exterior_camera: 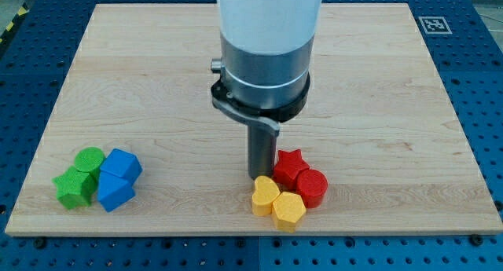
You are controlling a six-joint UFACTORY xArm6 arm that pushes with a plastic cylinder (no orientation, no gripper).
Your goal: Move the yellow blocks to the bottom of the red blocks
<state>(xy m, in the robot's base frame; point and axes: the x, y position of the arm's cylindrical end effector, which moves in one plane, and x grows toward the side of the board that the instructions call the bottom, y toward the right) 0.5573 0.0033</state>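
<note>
A pale wooden board (157,90) is laid on a blue perforated table (483,82). No jaws are fitted; my tip (258,177) is set just behind the yellow heart block (265,195), beside the yellow hexagonal block (288,210), the red star block (290,166) and the red cylinder block (311,186).

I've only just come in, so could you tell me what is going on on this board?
A robot arm is pushing small blocks around a wooden board with a dark rod. My tip sits just behind the yellow heart block, left of the red star block. The other yellow block and the round red block lie close by; both yellow ones are already low beside the reds. Two green blocks and two blue blocks sit untouched at the view's left.
</note>
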